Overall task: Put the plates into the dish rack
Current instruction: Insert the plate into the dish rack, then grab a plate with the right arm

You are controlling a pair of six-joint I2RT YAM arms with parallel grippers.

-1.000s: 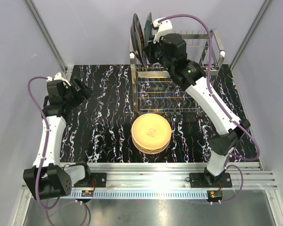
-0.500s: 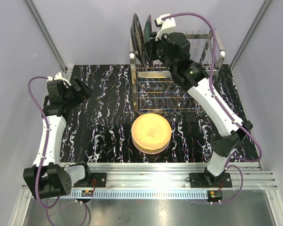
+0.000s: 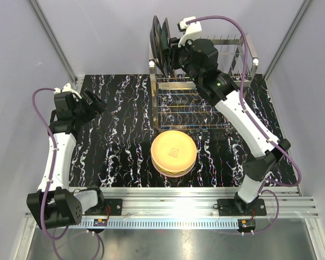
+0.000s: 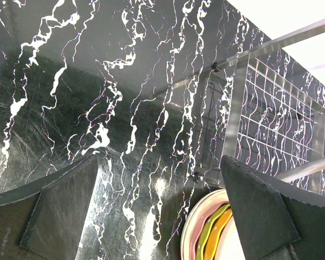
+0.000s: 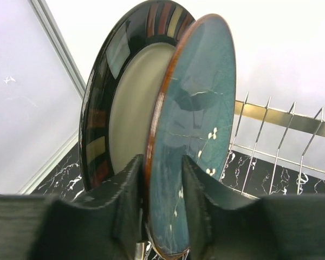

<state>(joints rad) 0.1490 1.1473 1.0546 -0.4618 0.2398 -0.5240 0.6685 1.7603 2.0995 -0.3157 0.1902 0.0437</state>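
Right arm is stretched to shiny chrome wire dish rack (image 3: 184, 103). Upright teal, brown-rimmed round plate (image 5: 195, 135) is seemingly loose between right gripper's fingers. Left gripper (image 4: 160, 208) is held agape, arm bent.

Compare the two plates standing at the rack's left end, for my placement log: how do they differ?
The dark plate has a black striped rim and cream centre; the teal plate is blue-green with a brown edge. The right gripper straddles the teal plate's rim, not the dark plate's. Both stand upright on edge, side by side.
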